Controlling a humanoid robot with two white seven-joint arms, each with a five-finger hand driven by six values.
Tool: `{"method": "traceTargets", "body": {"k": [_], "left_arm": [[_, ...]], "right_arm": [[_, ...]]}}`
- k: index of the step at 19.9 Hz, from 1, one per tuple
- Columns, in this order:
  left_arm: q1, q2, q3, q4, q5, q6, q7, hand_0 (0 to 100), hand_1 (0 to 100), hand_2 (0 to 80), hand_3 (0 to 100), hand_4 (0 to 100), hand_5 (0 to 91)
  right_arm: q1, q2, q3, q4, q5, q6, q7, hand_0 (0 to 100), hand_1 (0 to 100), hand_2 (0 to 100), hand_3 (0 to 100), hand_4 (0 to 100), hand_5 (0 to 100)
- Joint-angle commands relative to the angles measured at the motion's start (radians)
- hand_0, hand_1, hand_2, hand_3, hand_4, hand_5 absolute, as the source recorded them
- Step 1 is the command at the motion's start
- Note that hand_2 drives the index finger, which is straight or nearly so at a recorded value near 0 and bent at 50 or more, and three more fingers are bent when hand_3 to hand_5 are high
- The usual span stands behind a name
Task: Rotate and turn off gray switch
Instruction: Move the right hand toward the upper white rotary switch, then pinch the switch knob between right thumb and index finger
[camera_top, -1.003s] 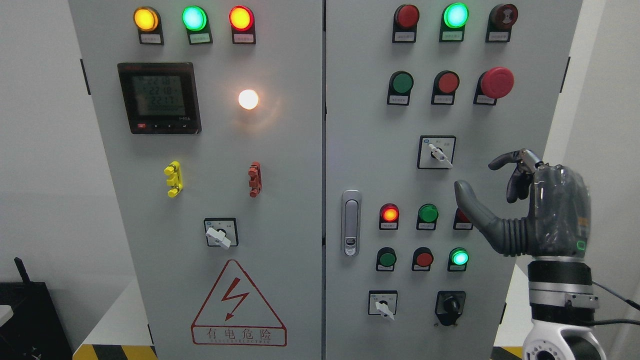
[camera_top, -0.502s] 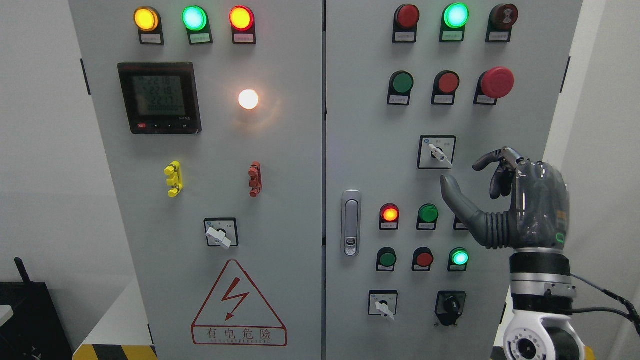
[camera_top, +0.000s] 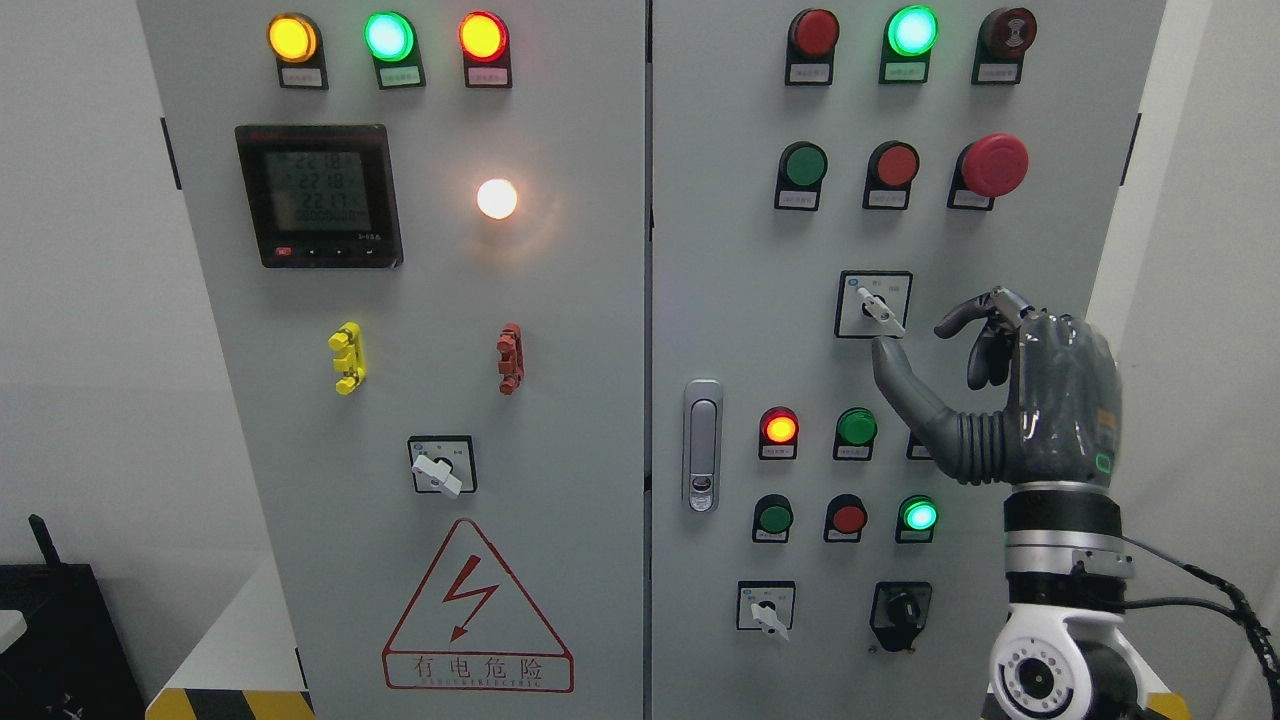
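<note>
Right dark-grey robotic hand (camera_top: 1000, 395), holding nothing, is presenting spread thumb and curled fingers just beside the small gray rotary switch (camera_top: 878, 310) on the grey cabinet's right door (camera_top: 720, 300), apparently to pinch its lever.

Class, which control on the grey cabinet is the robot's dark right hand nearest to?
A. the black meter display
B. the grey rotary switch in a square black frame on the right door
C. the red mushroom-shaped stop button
B: the right hand has its thumb tip just below the grey rotary switch, fingers curled.
</note>
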Motion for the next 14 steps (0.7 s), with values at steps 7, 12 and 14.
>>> {"method": "traceTargets", "body": {"k": [7, 12, 14], "left_arm": [[-0.009, -0.001, 0.008, -0.025, 0.020, 0.000, 0.000, 12, 39, 0.0, 0, 0, 0.0], [-0.009, 0.001, 0.008, -0.025, 0.020, 0.000, 0.000, 12, 39, 0.0, 0, 0, 0.0], [-0.009, -0.001, 0.008, -0.025, 0.020, 0.000, 0.000, 12, 39, 0.0, 0, 0, 0.0]], "right_arm": [[-0.040, 0.003, -0.005, 0.055, -0.005, 0.005, 0.002, 6, 39, 57, 97, 99, 100], [-0.048, 0.003, -0.005, 0.076, -0.005, 0.005, 0.002, 6, 39, 58, 97, 99, 100], [-0.057, 0.003, -0.007, 0.086, -0.005, 0.005, 0.002, 6, 39, 58, 97, 99, 100]]}}
